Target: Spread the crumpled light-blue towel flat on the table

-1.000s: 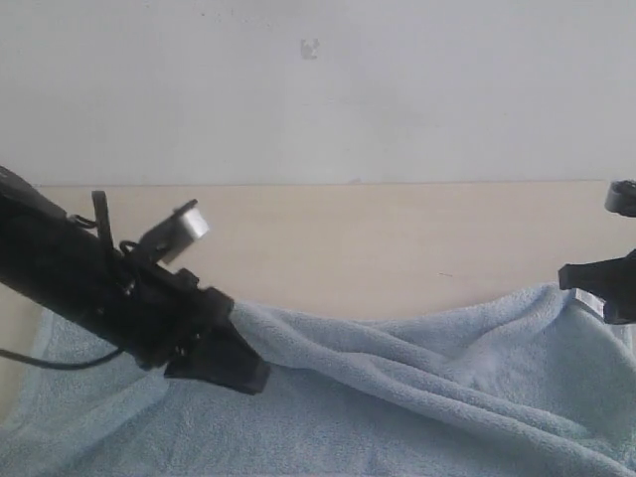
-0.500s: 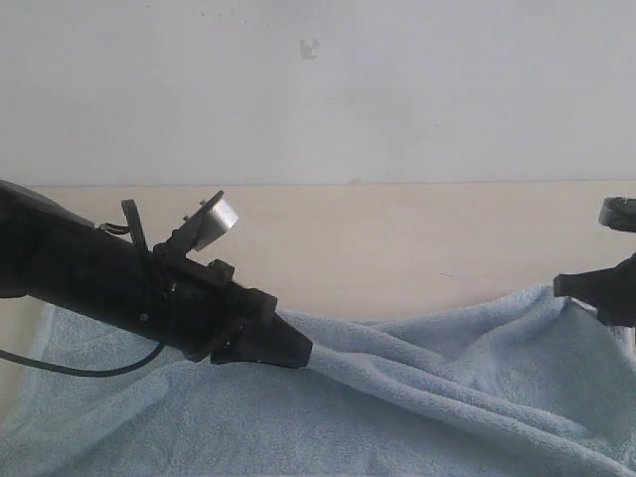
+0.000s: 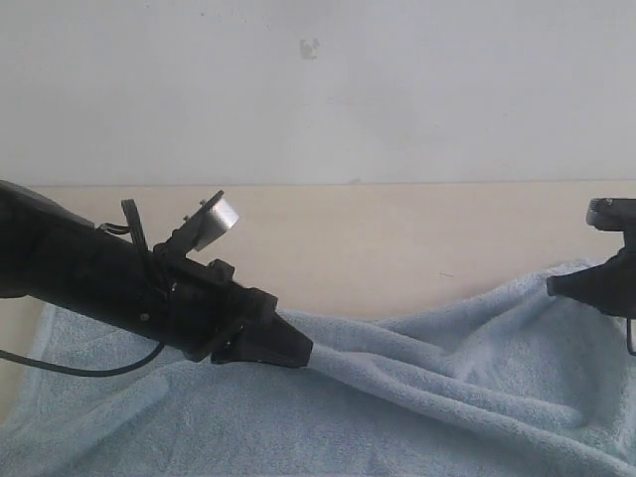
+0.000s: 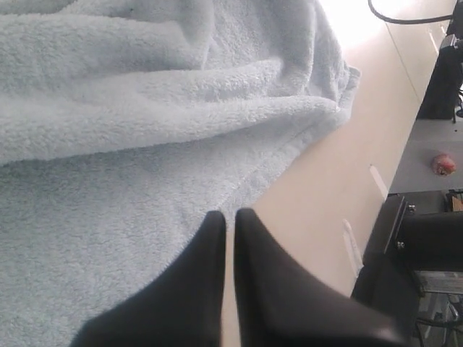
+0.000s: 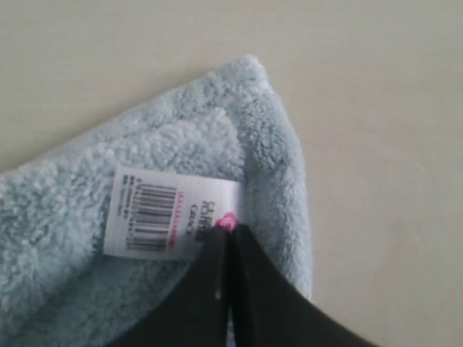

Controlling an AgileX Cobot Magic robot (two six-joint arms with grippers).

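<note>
Your left claw [image 3: 301,350] is clenching the towel [image 3: 427,397] hem at eight o'clock, your right claw [image 3: 553,285] the corner by the tag [image 5: 166,213] at three; thin pinches are risking slips.

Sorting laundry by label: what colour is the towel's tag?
The tag is white with a black barcode and pink mark; right wrist view.

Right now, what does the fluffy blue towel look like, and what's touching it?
The towel is pale light-blue fluffy fleece with a stitched hem and a white barcode tag near one corner. It lies on the beige table but is not flat yet: long folds run across it between the two grippers. The left gripper is shut on its edge. The right gripper is shut on the corner by the tag, which is raised a little.
</note>
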